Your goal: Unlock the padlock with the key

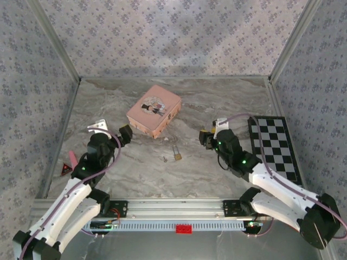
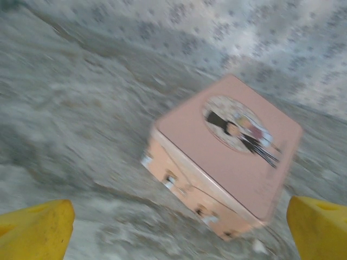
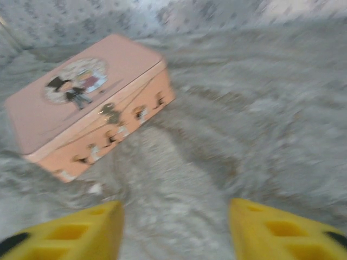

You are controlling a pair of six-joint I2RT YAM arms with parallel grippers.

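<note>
Padlock [image 1: 177, 153] and key [image 1: 165, 159], one each, near one pink box [image 1: 154, 110]

the key [image 1: 165, 159] seems a mere speck, too small to tell.

One pink box [image 1: 154, 110], one padlock [image 1: 177, 153], one key [image 1: 165, 159], one checkered board [image 1: 275, 146], one pink cone [image 1: 72, 158], one red brick [image 1: 183, 228]
</note>
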